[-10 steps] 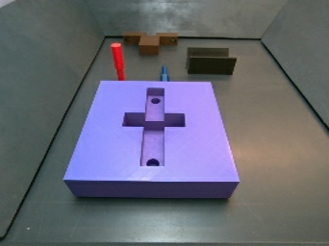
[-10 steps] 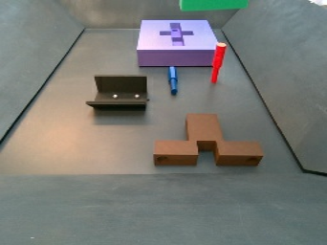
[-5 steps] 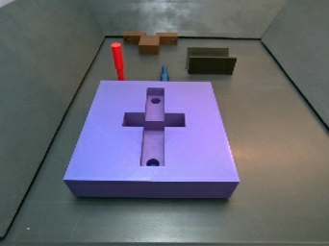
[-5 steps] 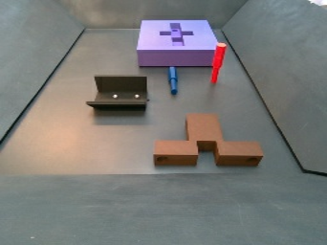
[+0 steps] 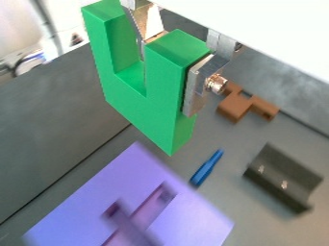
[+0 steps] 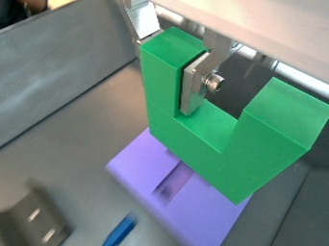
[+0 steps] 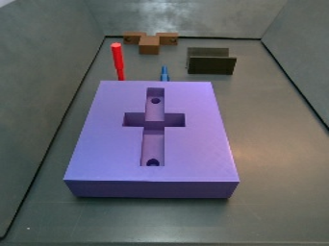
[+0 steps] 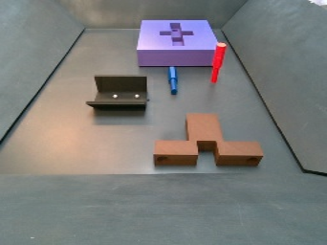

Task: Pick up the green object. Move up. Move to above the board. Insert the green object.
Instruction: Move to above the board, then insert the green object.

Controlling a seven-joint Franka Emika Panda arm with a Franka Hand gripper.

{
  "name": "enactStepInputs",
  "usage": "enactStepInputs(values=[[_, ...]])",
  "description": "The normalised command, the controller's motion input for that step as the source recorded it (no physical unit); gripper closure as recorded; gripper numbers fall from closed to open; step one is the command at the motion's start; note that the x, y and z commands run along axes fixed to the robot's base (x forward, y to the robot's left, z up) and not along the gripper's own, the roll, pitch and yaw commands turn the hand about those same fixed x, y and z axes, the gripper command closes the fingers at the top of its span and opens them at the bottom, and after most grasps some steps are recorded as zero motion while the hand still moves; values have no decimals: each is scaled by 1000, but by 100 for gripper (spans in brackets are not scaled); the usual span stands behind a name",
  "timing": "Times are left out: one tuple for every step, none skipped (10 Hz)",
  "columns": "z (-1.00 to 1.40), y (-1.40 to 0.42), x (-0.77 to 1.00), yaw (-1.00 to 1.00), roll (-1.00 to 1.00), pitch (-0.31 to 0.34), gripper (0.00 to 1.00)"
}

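The green object (image 5: 141, 91) is a bright green U-shaped piece. My gripper (image 5: 170, 62) is shut on one of its prongs, with a silver finger on each side, and holds it high in the air. Both wrist views show this; in one, the gripper (image 6: 167, 62) holds the green object (image 6: 213, 139) above the board (image 6: 148, 165). The board (image 7: 193, 144) is a large purple slab with a cross-shaped recess and two round holes; it lies on the floor in both side views (image 8: 156, 43) and in a wrist view (image 5: 90, 207). The gripper and the green object are out of both side views.
A thin red post (image 7: 117, 60) (image 8: 217, 62) stands by the board's corner. A blue pen (image 7: 164, 72) (image 8: 173, 78) lies beside it. The dark fixture (image 7: 211, 61) (image 8: 119, 93) and a brown blocky piece (image 7: 158, 40) (image 8: 205, 144) stand farther off.
One second ago a green edge showed at the top of a side view; it has since left that view upward. Nothing on the floor has moved.
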Motion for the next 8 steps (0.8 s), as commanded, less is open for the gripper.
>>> enactStepInputs(values=[[97, -498, 87, 8, 27, 173, 100], [0, -40, 0, 0, 0, 0, 100], [-203, -283, 0, -160, 0, -11, 100], [-886, -560, 0, -100, 110, 0, 100], [-1000, -426, 231, 0, 0, -63, 100], [-1000, -269, 251, 34, 0, -21, 100], [-1000, -186, 257, 46, 13, -11, 100], [-1000, -97, 240, 117, 20, -11, 100]])
